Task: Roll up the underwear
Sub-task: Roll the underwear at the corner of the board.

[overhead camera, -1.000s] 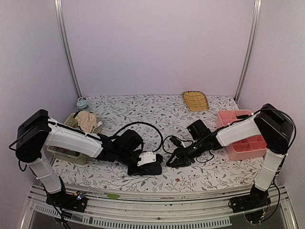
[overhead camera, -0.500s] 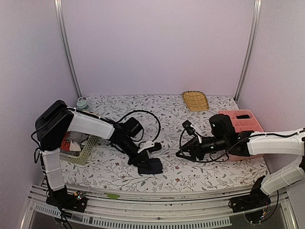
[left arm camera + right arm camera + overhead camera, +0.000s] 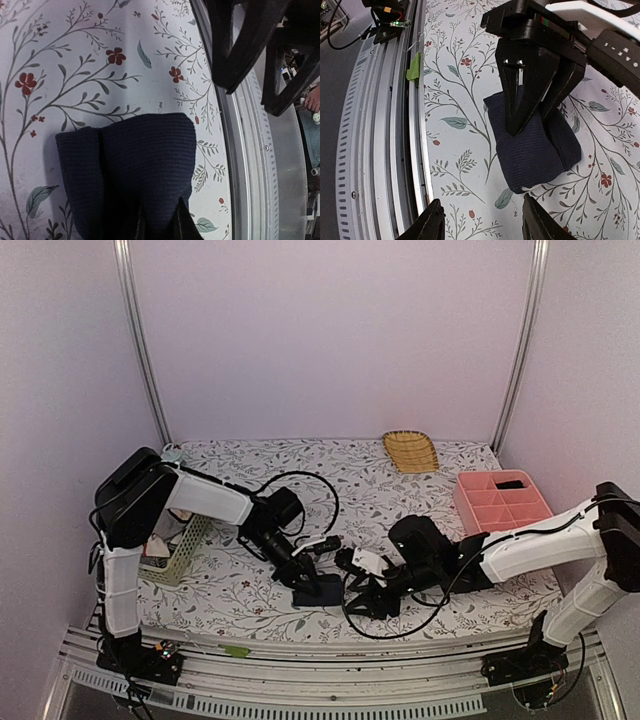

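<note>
Black underwear [image 3: 320, 591] stays pinched by left gripper [image 3: 304, 581]; right gripper [image 3: 362, 601] has neared

Worktop covered by floral-print cloth [image 3: 330, 475].
Far edge, right of centre: shallow yellow woven basket [image 3: 410, 451].
Right edge: pink divided organiser [image 3: 500, 502], with a dark item [image 3: 510, 483] in a far compartment.
Left edge: pale green mesh basket [image 3: 185, 548].
Near rail: scrap of green tape [image 3: 237, 651].

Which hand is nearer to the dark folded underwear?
Left. The left hand pinches the underwear; the right hand hangs open beside it, not touching.
</note>
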### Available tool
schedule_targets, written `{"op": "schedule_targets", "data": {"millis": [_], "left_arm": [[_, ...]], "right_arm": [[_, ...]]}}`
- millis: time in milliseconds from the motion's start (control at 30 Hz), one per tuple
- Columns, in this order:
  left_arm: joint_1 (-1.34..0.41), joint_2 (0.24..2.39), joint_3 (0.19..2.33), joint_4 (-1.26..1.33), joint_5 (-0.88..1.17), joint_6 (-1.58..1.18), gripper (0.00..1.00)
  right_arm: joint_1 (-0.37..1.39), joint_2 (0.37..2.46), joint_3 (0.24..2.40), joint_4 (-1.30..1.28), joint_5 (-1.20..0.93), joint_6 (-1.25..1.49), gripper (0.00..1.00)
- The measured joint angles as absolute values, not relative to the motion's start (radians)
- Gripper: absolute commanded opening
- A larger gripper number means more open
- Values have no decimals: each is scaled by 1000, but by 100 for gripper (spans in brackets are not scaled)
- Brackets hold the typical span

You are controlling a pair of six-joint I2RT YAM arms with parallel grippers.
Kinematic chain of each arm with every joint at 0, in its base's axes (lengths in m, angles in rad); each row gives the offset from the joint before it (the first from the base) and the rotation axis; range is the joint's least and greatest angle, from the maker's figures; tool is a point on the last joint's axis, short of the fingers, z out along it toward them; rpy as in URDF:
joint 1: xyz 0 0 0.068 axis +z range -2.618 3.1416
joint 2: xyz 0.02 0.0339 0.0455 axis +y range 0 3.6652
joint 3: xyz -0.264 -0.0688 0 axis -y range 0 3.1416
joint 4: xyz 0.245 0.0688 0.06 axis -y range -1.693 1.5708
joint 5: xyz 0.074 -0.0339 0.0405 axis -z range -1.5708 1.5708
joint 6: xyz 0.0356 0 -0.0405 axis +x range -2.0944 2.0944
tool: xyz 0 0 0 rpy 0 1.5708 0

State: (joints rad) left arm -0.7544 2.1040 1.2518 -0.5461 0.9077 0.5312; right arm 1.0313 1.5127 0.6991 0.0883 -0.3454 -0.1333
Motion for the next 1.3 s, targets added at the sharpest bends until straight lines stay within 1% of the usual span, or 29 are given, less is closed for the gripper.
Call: {"op": "schedule_targets", "data": {"millis": [333, 533, 600, 933, 1167, 1300], "left_arm": [[-753, 2104, 1251, -547, 909, 535, 7], [-751, 2104, 1251, -549, 909, 535, 8], [-748, 2104, 1251, -551, 909, 535, 8], [-745, 2104, 1249, -551, 911, 535, 9], [-740, 2104, 1250, -551, 913, 536, 10], [-735, 2109, 1253, -554, 919, 537, 11]], "right_arm": [[1067, 1708, 822, 139, -281, -226, 55], [1073, 1790, 880, 142, -261, -273, 50], [1072, 1811, 896, 143, -252, -287, 50], [1073, 1843, 911, 155, -202, -300, 52], [1073, 1765, 888, 76, -171, -300, 56], [1073, 1762, 884, 56, -163, -300, 55]]}}
